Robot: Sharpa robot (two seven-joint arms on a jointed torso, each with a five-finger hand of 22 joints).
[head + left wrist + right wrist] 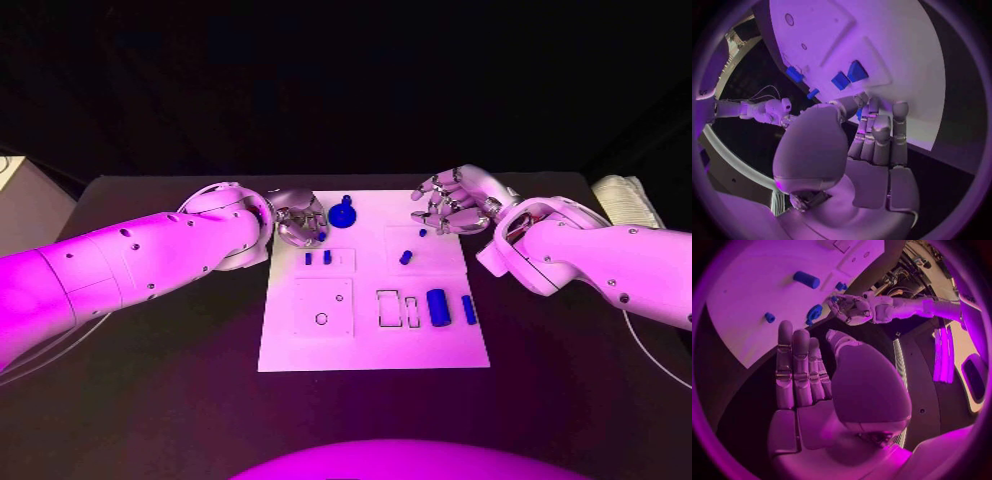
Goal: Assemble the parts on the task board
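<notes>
In the head view, the white task board [372, 345] is lying in the middle of the black table [159, 400]. The left hand [299, 220] is hovering over the board's far left corner with its fingers curled in; a small blue piece appears to be sitting at its fingertips, though I cannot tell for sure that it is being pinched. Just beside it a round blue part [342, 214] is resting near the board's far edge. The right hand [456, 203] is hanging over the far right corner, fingers close together and holding nothing. Two small blue pegs [317, 258] are standing side by side left of centre, and a blue cylinder [437, 307] is lying in the near right area.

In the left wrist view, the left hand [873, 140] is showing its fingers [900, 131] bent towards the board's edge, with two blue blocks [849, 76] lying close ahead of them.

In the right wrist view, the right hand [807, 377] is holding its fingers [784, 365] straight and empty, short of the board; the blue cylinder [806, 279] and the round blue part [814, 313] are lying beyond.
</notes>
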